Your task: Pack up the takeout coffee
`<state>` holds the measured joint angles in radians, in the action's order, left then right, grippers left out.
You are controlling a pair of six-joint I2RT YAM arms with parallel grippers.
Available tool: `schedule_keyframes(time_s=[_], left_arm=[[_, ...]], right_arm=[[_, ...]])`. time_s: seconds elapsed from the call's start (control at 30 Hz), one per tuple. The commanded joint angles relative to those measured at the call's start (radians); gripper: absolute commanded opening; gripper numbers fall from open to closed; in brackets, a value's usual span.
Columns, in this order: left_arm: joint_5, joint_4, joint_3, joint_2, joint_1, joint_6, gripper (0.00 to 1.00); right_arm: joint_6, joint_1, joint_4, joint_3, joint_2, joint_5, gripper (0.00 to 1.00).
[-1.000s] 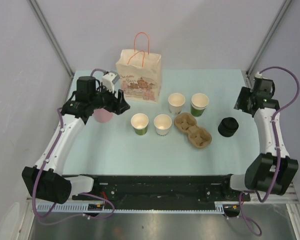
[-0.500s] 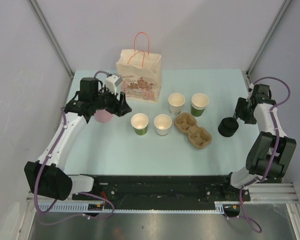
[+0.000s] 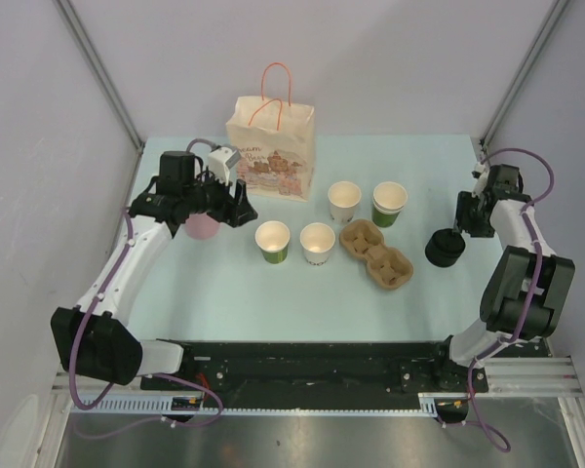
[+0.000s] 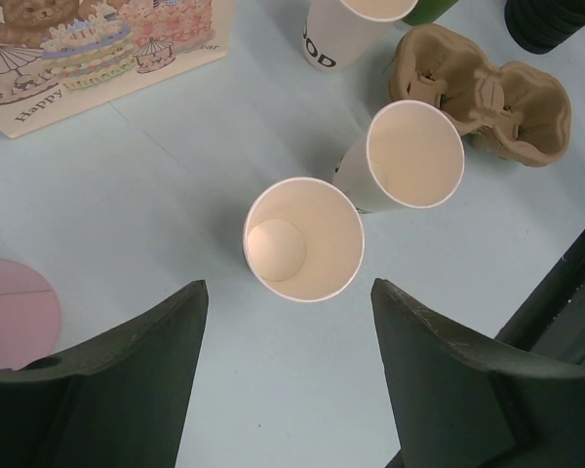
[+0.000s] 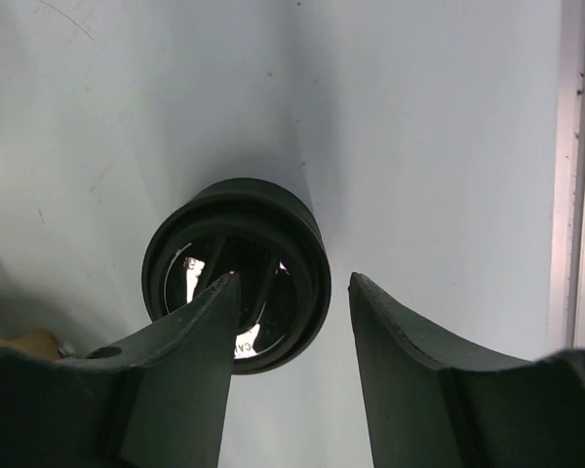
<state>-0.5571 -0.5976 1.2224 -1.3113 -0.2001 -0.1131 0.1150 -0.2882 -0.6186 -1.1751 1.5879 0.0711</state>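
Your left gripper is spread wide, your right one half open. The left gripper point(image 3: 240, 205), centre-left, holds nothing. Mid-frame, four smooth tapered paper cups point(image 3: 272, 241) stand upright, mouths up, lidless. At right, the right gripper point(image 3: 461, 222) hovers by a squat stack of round black plastic lids point(image 3: 445, 248).

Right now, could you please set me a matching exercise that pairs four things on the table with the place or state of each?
Things:
1. paper gift bag
2. brown pulp cup tray
3. black lid stack
4. pink round object

Places or states:
A. directly below the open right hand
B. standing upright at the far edge of the table
C. beside the open left hand, partly hidden by it
D. lying flat with both wells empty

Pairs: 1-B, 2-D, 3-A, 4-C
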Motion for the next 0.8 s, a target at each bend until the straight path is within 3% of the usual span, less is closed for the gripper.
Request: schedule_keyframes(time_s=[0.0,0.2,0.53,0.77], left_arm=[[-0.032,0.009,0.014,0.000,0.007,-0.062,0.74],[-0.027,0.009,0.025,-0.006,0.007,-0.054,0.74],[-0.018,0.007,0.034,-0.009,0.007,-0.053,0.74],[-0.017,0.009,0.032,-0.006,0.007,-0.054,0.74]], right_arm=[[0.061,0.015,0.042,-0.009,0.021,0.044,0.52],[0.090,0.026,0.059,-0.011,0.037,0.027,0.51],[0.115,0.035,0.076,-0.012,0.066,0.041,0.40],[0.117,0.035,0.069,-0.012,0.053,0.052,0.17]])
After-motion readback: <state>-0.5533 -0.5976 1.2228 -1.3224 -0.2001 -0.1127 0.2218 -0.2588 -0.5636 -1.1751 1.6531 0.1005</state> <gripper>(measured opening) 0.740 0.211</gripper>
